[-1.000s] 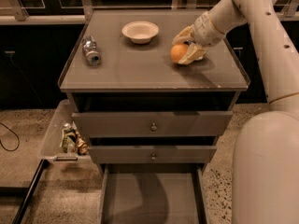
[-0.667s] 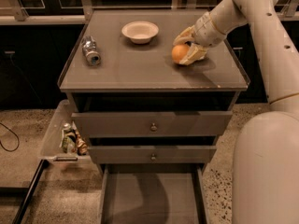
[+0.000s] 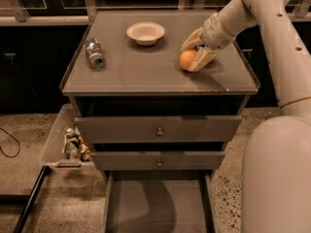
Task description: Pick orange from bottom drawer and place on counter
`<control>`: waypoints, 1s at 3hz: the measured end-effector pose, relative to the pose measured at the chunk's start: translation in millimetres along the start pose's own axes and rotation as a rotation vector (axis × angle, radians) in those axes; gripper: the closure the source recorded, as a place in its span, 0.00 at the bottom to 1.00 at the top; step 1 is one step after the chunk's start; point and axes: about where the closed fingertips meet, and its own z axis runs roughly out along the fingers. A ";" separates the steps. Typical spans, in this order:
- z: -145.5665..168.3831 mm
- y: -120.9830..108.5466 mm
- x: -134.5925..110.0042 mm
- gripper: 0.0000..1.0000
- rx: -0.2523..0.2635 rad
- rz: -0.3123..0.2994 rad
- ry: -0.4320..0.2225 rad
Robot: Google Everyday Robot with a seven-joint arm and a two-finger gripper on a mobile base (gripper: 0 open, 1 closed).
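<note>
The orange [image 3: 186, 60] sits on the counter [image 3: 136, 72] at its right side, in front of the bowl. My gripper [image 3: 191, 56] reaches in from the upper right, its two pale fingers [image 3: 204, 58] opening around the orange, one behind it and one to its right. The bottom drawer [image 3: 156, 205] is pulled out at the foot of the cabinet, and its bare floor shows nothing in it.
A pale bowl [image 3: 146, 32] stands at the back middle of the counter. A silver can [image 3: 95, 53] lies on its side at the left. Two knobbed drawers [image 3: 158, 130] stand slightly open. A tray with bottles [image 3: 72, 144] stands on the floor at the cabinet's left.
The gripper has begun to open around the orange; the orange now rests on the surface.
</note>
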 end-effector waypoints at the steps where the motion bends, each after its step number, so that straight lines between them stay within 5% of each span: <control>1: 0.0 0.0 0.0 0.12 0.000 0.000 0.000; 2: 0.0 0.0 0.0 0.00 0.000 0.000 0.000; 3: 0.0 0.0 0.0 0.00 0.000 0.000 0.000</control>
